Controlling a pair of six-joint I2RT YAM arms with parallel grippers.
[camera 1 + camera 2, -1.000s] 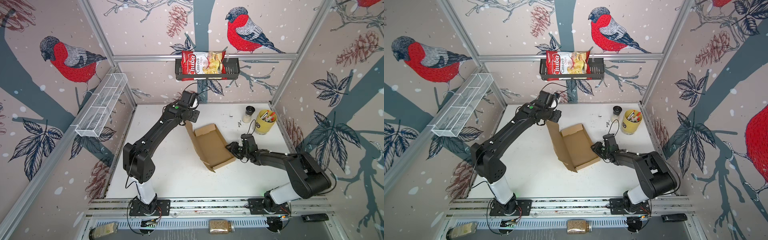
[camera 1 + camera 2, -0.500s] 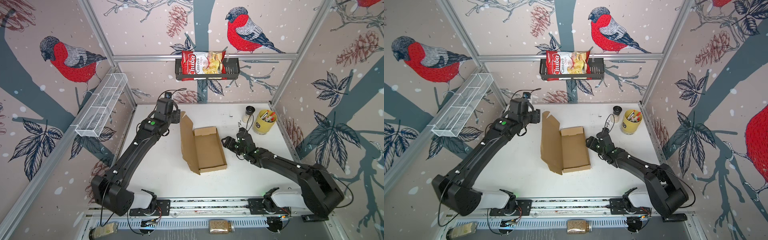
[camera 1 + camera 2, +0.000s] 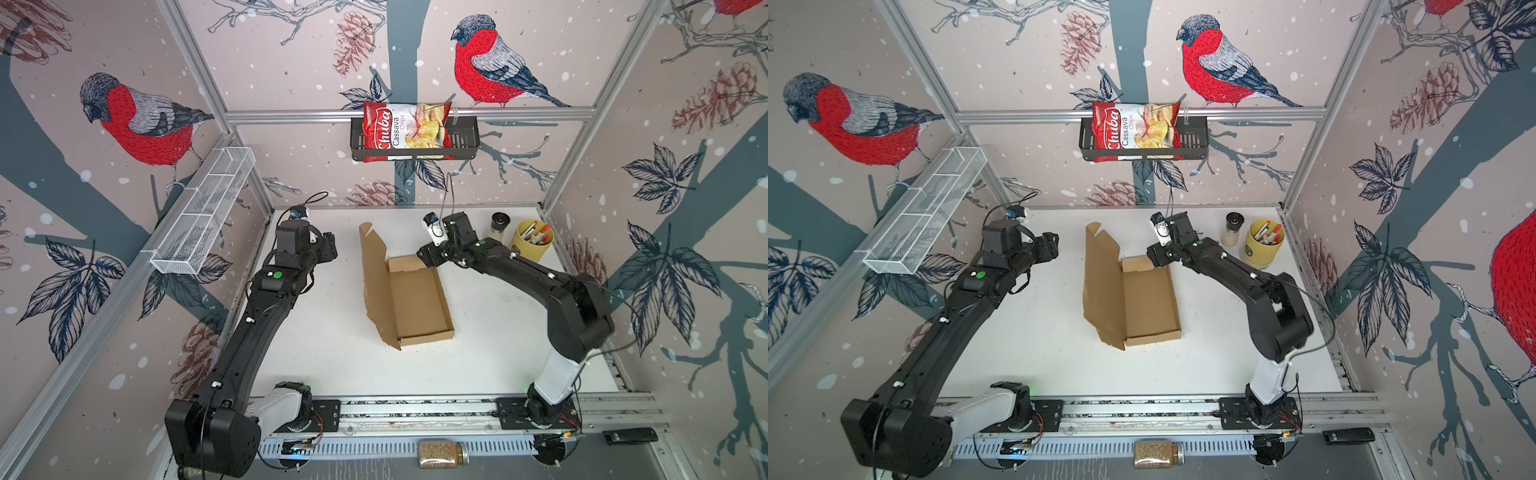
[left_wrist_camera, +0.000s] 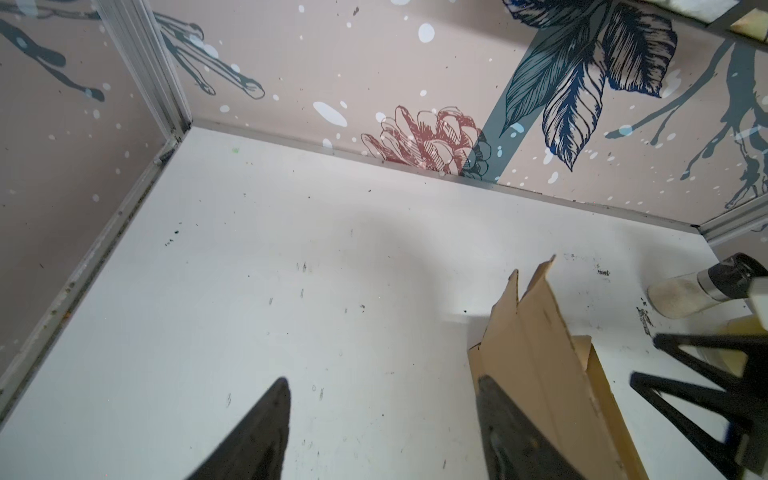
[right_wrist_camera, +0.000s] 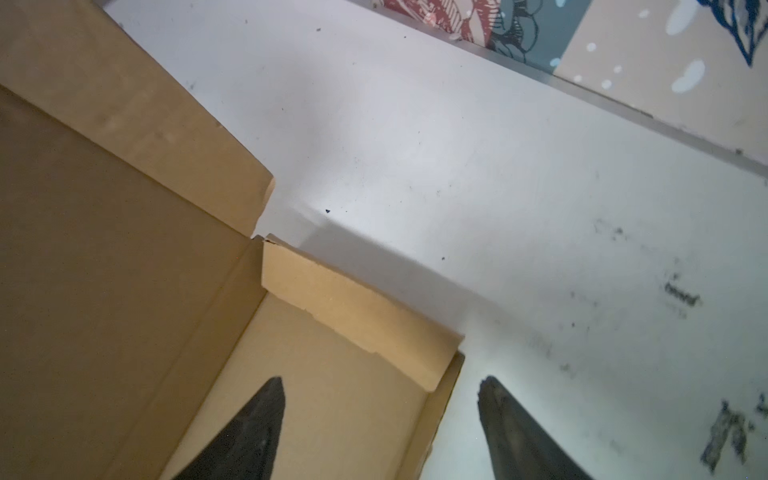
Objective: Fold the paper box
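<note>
The paper box (image 3: pixel 419 303) (image 3: pixel 1150 303) lies mid-table as a shallow brown tray with its walls up. Its lid flap (image 3: pixel 374 282) stands upright along the tray's left side. My left gripper (image 3: pixel 328 247) (image 3: pixel 1050 249) hangs open to the left of the lid, well apart from it; in the left wrist view the gripper (image 4: pixel 383 382) has only bare table between its fingers, and the lid (image 4: pixel 540 353) lies beside one finger. My right gripper (image 3: pixel 428 255) (image 5: pixel 381 380) is open over the tray's far right corner, one finger above the tray floor, one outside the wall (image 5: pixel 444 399).
A yellow cup of pens (image 3: pixel 534 241) and a black-capped shaker (image 3: pixel 498 224) stand at the back right, close behind my right arm. A chips bag (image 3: pixel 407 131) sits in a basket on the back wall. A white wire basket (image 3: pixel 203 212) hangs on the left wall.
The box has turned from a slant to lie square-on. My left gripper has drawn back to the left, away from the lid. My right gripper has moved from the tray's right edge to its far corner.
</note>
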